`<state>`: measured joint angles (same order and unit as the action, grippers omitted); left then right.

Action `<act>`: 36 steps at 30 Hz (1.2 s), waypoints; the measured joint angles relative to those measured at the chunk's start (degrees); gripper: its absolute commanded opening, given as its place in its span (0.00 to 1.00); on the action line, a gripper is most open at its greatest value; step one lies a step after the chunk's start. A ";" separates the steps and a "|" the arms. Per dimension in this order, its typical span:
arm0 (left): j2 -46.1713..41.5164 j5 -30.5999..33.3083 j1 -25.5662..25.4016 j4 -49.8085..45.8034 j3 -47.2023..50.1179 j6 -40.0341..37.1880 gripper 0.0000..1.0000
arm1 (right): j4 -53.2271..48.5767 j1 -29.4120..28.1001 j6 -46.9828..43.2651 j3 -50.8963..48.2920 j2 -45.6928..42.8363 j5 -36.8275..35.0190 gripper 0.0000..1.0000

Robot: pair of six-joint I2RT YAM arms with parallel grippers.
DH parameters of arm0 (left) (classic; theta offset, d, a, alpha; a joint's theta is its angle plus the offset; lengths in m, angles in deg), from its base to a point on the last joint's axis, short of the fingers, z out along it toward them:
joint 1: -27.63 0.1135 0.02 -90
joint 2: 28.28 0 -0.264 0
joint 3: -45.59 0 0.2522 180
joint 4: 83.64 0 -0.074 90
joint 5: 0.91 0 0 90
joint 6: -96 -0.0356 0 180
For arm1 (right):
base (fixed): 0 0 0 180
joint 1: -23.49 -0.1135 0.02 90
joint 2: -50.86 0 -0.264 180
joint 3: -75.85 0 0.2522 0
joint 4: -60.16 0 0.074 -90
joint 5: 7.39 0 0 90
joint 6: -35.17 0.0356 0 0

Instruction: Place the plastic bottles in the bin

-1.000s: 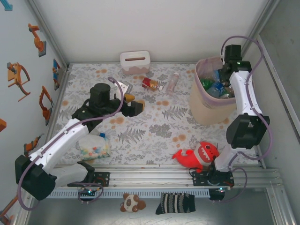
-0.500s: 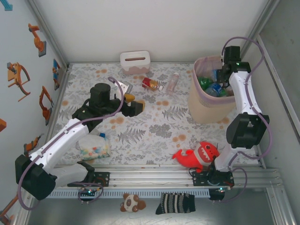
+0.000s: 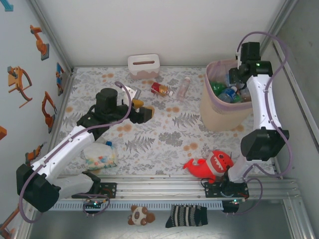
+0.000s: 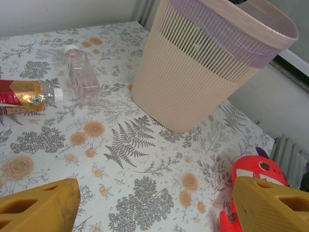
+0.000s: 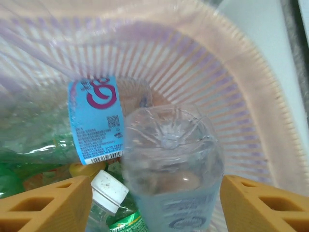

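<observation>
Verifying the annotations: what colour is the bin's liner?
Pale lilac-pink, translucent; the liner shows best in the left wrist view.

White arm links [image 3: 65, 149], black joints [image 3: 107, 97], lilac cables [image 3: 130, 102], orange-yellow end effector fingers [image 4: 38, 208].

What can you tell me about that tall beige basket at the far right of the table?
The bin is a tall cream-beige plastic basket with a rounded-square mouth, slotted ribbed walls and a pinkish see-through liner folded over its rim. It stands upright on the flowered table, at the far right. Clear and green bottles lie heaped inside. The right tool hangs open over its mouth.
</observation>
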<state>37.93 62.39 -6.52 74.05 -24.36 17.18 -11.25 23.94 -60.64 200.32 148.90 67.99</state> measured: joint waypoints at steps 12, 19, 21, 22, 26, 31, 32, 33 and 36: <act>-0.02 0.09 0.00 0.00 0.00 0.44 0.82 | 0.42 -0.17 -0.09 4.24 2.60 1.44 0.37; -0.02 0.09 0.00 -0.02 0.02 0.44 0.82 | 5.73 0.17 -0.17 -2.58 3.98 -0.11 0.33; -0.02 0.09 0.00 -0.02 0.02 0.42 0.82 | 6.10 0.17 0.02 -3.65 4.42 -0.20 0.33; -0.02 0.09 0.00 -0.02 0.02 0.42 0.82 | 6.03 0.17 0.07 -4.00 4.59 -0.22 0.33; -0.02 0.09 0.00 -0.04 0.02 0.42 0.82 | 5.57 0.17 0.76 -4.50 4.83 -0.20 0.33; -0.02 0.07 0.00 -0.04 0.02 0.42 0.82 | 4.07 0.17 1.77 -3.63 4.59 0.28 0.34; -0.02 0.07 0.00 -0.04 0.02 0.42 0.82 | 3.52 0.17 1.97 -3.19 4.35 0.63 0.34; -0.02 0.07 0.00 -0.04 0.02 0.42 0.82 | 3.04 0.17 2.19 -2.69 4.00 1.20 0.34; -0.02 0.07 0.00 -0.02 0.02 0.44 0.82 | 1.97 0.09 2.60 -1.20 2.27 3.37 0.36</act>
<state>37.91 62.45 -6.52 74.02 -24.34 17.61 -9.28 24.03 -58.04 199.12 151.18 71.36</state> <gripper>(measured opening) 0.820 0.348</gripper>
